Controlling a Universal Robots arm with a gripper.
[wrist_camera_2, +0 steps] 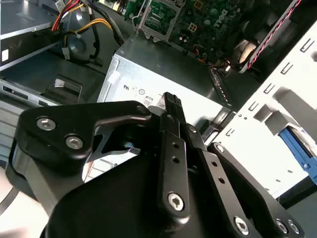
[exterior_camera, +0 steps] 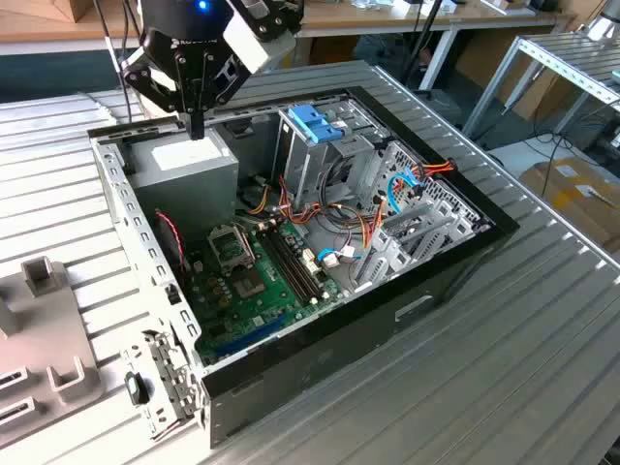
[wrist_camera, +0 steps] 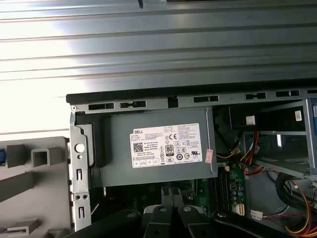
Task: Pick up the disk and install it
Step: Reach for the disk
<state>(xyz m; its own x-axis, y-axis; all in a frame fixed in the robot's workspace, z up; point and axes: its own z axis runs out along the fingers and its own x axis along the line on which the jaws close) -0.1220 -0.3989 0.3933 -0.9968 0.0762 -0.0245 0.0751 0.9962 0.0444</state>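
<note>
My gripper (exterior_camera: pixel 197 124) hangs over the back left corner of the open computer case (exterior_camera: pixel 455 262), fingers pointing down and shut with nothing between them. It is just above the grey power supply box (exterior_camera: pixel 184 172), whose white label (wrist_camera: pixel 166 145) lies below the fingertips (wrist_camera_2: pixel 171 100). Past the case's pale side wall (wrist_camera_2: pixel 277 109), a strip of blue plastic (wrist_camera_2: pixel 297 146) shows beside a light surface. I cannot tell whether that is the disk. A small blue bracket (exterior_camera: pixel 315 121) sits on top of the metal drive cage (exterior_camera: pixel 310 165).
The green motherboard (exterior_camera: pixel 257 281) fills the case floor, with red, orange and blue cables (exterior_camera: pixel 387 208) bundled toward the exterior view's right. A grey fixture with posts (exterior_camera: pixel 39 320) stands outside the case on the ribbed table (exterior_camera: pixel 542 349).
</note>
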